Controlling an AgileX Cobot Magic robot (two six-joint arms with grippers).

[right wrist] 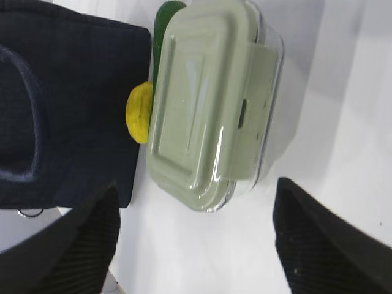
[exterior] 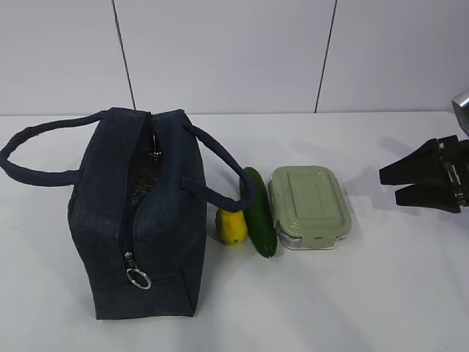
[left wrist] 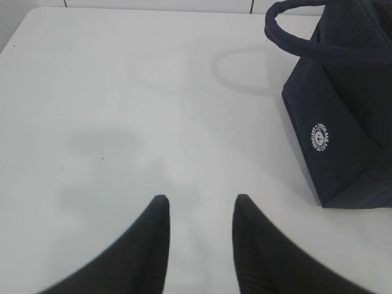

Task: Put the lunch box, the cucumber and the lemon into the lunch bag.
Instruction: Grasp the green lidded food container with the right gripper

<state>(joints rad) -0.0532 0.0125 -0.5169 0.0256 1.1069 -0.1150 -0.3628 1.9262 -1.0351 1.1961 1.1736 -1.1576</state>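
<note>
Lunch bag (exterior: 135, 220) stands nearest, at 9 o'clock on tabletop (exterior: 366, 308), zipper seemingly open | lemon (exterior: 231, 226), cucumber (exterior: 258, 213), lunch box (exterior: 308, 207) outside at 3 o'clock of it; nothing packed | left pincer (left wrist: 197, 211) partly spread, empty | right pincer (right wrist: 196, 208) spread wide, empty.

Your exterior camera looks down at a slant across the desk (exterior: 366, 308) toward the back wall, from moderate range. Your left wrist camera faces forward over bare desk, catching the lunch bag (left wrist: 343, 122) at right. Your right wrist camera sits close above the lunch box (right wrist: 208, 104). All three views share the bag.
</note>
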